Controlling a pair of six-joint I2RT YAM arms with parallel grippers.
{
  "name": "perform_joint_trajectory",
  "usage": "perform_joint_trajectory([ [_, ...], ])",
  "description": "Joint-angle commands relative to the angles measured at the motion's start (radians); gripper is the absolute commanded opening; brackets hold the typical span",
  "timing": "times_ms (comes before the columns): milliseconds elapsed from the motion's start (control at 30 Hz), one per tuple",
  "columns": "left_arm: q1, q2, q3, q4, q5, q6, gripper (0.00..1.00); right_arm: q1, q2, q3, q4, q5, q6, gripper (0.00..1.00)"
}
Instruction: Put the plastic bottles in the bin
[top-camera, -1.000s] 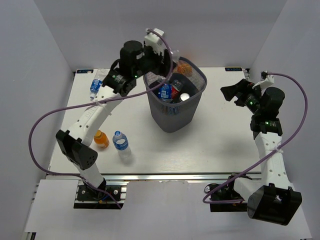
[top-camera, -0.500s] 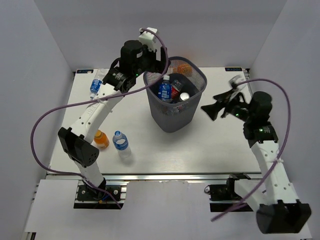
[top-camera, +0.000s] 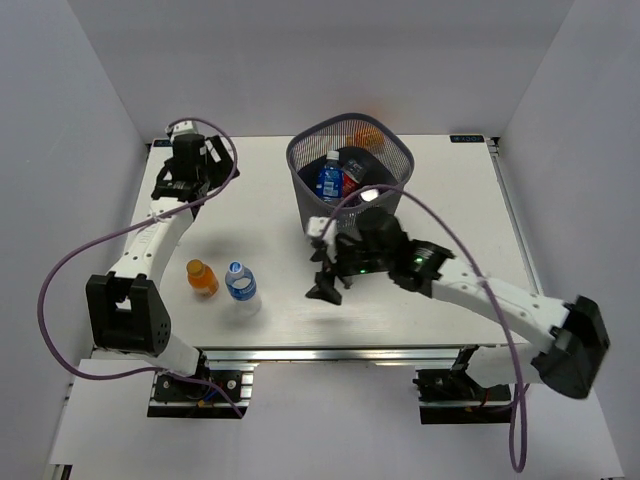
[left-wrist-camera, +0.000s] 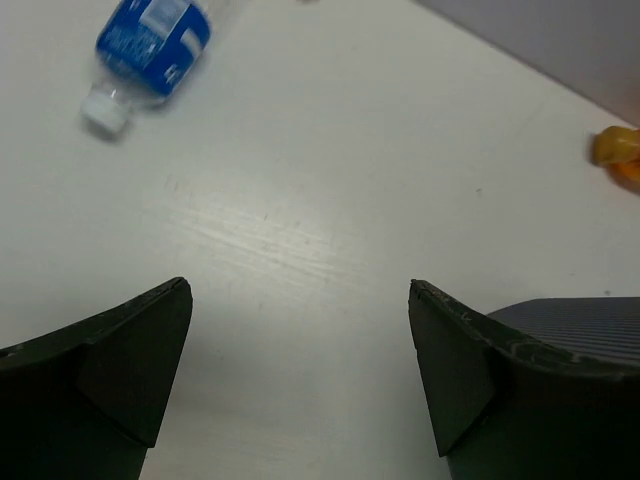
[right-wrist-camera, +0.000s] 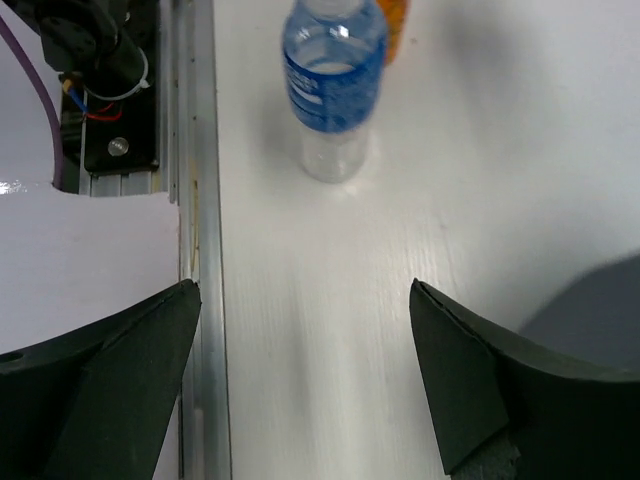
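The right gripper (right-wrist-camera: 300, 385) is open, its fingers (right-wrist-camera: 130, 380) spread wide with nothing between them. It sits well above the table (top-camera: 450, 200), on the near side of the bin (top-camera: 312, 200). Bare white tabletop lies ahead of it. In the right wrist view the table's metal edge rail (right-wrist-camera: 195, 200) runs up the left side, close to the left finger. Across that open strip stands an upright clear bottle (right-wrist-camera: 333, 85) with a blue label, clear of both fingers. The squat orange bottle (top-camera: 202, 278) is just beyond it, close beside.

The left gripper (left-wrist-camera: 300, 375) is likewise open and empty, over the far left corner of the table. Plain tabletop fills the room between and ahead of its fingers. A blue-labelled bottle (left-wrist-camera: 150, 45) lies on its side ahead and to the left, its white cap turned back toward the left finger, apart from both.

The bin stands upright at the far middle of the table. It holds bottles with blue and red labels, and something orange shows at its far rim.
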Motion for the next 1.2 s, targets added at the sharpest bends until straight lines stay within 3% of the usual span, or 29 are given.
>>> perform_joint_trajectory([
  [0, 0.017, -0.076, -0.058, -0.035, -0.109, -0.099, 0.98, 0.097, 0.134, 0.089, 0.141, 0.048, -0.049, 0.89],
  [167, 0.023, -0.090, -0.107, -0.074, -0.201, -0.134, 0.98, 0.142, 0.396, 0.234, 0.320, 0.030, 0.063, 0.89],
  [333, 0.025, -0.102, -0.135, -0.110, -0.290, -0.160, 0.98, 0.151, 0.600, 0.379, 0.318, -0.063, 0.033, 0.89],
  [533, 0.025, -0.099, -0.138, -0.124, -0.332, -0.162, 0.98, 0.160, 0.708, 0.437, 0.323, -0.067, 0.002, 0.89],
  [767, 0.025, -0.098, -0.170, -0.142, -0.349, -0.198, 0.98, 0.169, 0.771, 0.368, 0.557, -0.117, 0.016, 0.89],
  [867, 0.026, -0.088, -0.193, -0.186, -0.352, -0.246, 0.98, 0.169, 0.801, 0.371, 0.611, -0.088, 0.049, 0.82],
  [967, 0.025, -0.105, -0.217, -0.232, -0.398, -0.306, 0.98, 0.169, 0.792, 0.367, 0.647, -0.077, 0.077, 0.63],
  [1033, 0.025, -0.124, -0.248, -0.251, -0.413, -0.338, 0.98, 0.169, 0.733, 0.345, 0.650, -0.099, 0.097, 0.53],
  [1067, 0.023, -0.149, -0.266, -0.248, -0.412, -0.365, 0.98, 0.168, 0.699, 0.332, 0.654, -0.103, 0.102, 0.43],
  [1167, 0.023, -0.185, -0.323, -0.239, -0.404, -0.404, 0.98, 0.149, 0.549, 0.313, 0.634, -0.062, 0.115, 0.33],
])
